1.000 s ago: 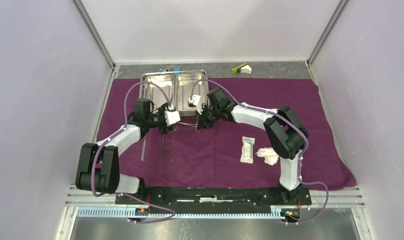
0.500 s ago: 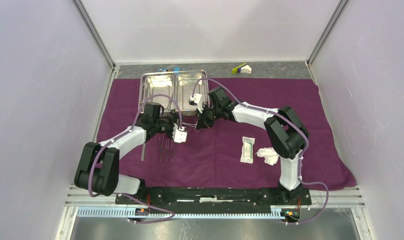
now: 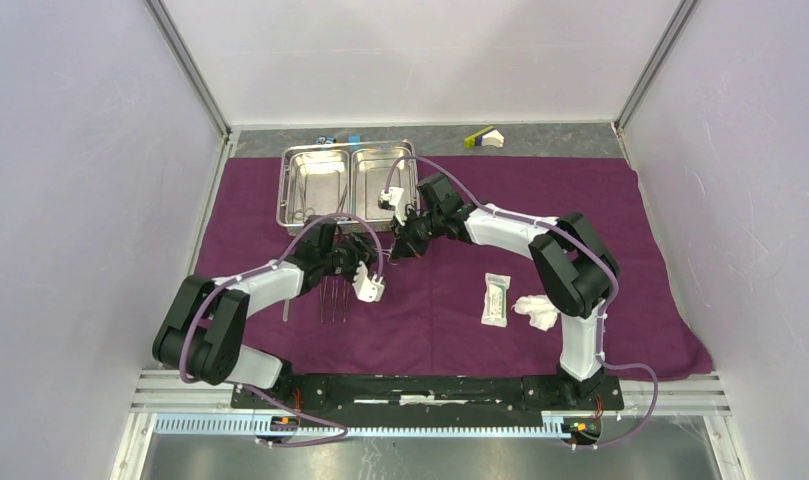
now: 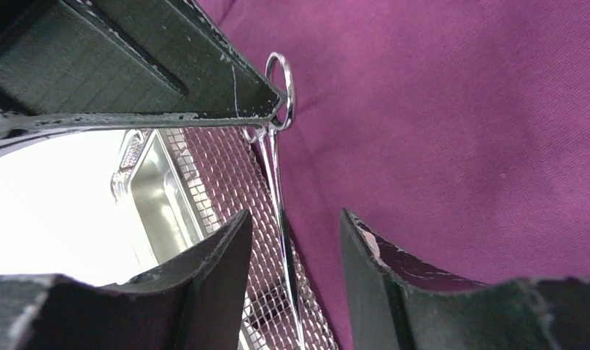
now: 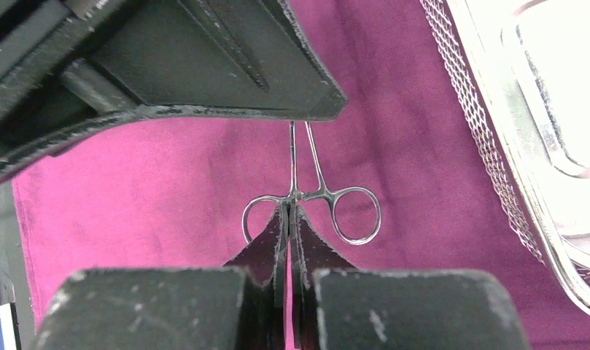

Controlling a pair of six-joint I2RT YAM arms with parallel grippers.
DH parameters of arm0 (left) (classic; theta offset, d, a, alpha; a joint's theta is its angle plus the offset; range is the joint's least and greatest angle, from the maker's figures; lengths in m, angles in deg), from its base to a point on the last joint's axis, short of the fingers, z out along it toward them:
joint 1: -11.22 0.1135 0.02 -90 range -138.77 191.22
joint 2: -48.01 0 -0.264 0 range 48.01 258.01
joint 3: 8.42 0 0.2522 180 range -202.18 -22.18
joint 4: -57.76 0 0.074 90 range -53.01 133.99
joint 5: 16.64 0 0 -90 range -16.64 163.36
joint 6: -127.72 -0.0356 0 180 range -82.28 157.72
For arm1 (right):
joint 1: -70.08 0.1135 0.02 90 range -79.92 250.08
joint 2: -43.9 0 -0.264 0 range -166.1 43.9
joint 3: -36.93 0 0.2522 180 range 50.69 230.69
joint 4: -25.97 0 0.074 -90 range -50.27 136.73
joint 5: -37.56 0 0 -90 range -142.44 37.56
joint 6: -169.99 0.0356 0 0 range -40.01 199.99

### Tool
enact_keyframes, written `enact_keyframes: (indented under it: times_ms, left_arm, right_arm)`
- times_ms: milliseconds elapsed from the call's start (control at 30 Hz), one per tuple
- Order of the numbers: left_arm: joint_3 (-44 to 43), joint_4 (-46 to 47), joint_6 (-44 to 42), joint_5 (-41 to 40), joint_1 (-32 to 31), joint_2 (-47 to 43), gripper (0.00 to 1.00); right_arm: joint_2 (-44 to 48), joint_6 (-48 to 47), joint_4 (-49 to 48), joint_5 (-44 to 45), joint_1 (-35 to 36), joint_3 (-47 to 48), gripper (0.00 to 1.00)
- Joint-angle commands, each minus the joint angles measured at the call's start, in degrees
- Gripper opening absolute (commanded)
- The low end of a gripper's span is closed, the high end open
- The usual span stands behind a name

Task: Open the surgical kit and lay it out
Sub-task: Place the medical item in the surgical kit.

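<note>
task thing: the ring-handled forceps (image 5: 300,195) are over the purple cloth (image 3: 580,180), just in front of the near rim of the steel tray (image 3: 325,175), toward the far edge of the tabletop (image 3: 560,140) and a little left of its middle.
right end effector (image 5: 286,213): the fingers are pressed together, pinching one ring handle; the other ring stands free beside them.
left end effector (image 4: 295,219): the fingers are spread and grip nothing; the forceps' shank runs through the gap and seems to touch neither finger.
long axis: it runs roughly along the tabletop's far edge, rings toward the right edge, tips toward the left edge.
deciding relation: the shank is already between the left fingers and leads straight on to the held ring.
nearer arm: both are at the forceps, the right at the handle end and the left at the shank.
step, as judged: a handover from right to left, or a two-arm set-down.
next move calls for: the left fingers to close square across the shank before the right lets go.
risk: the slim shank may pivot or slip.
laid out: tweezers (image 3: 332,298) lie toward the near-left, with the white packet (image 3: 496,298) and gauze (image 3: 535,311) toward the near-right.
unclear: whether the tips rest on the cloth.
</note>
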Motion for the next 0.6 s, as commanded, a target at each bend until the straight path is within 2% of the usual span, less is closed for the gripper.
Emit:
enact_keyframes:
  times_ms: [0, 233, 433, 567]
  left_arm:
    - [1.0, 7.05, -4.19, -3.69, -0.83, 1.2, 0.52]
    - [2.41, 11.72, -5.56, -7.66, -0.9, 2.55, 0.36]
    - [3.48, 14.95, -6.7, -7.65, -1.02, 3.25, 0.22]
    - [4.38, 17.37, -7.52, -7.9, -1.74, 3.53, 0.06]
  right_arm:
    - [2.12, 0.59, -2.22, -1.79, -0.37, -0.11, 0.0]
    - [2.66, 0.53, -2.49, -2.1, -0.38, -0.99, 0.0]
    - [2.57, 0.79, -2.65, -2.67, -0.38, -1.29, 0.0]
    - [2.56, 0.8, -2.83, -3.04, -0.36, -1.46, 0.0]
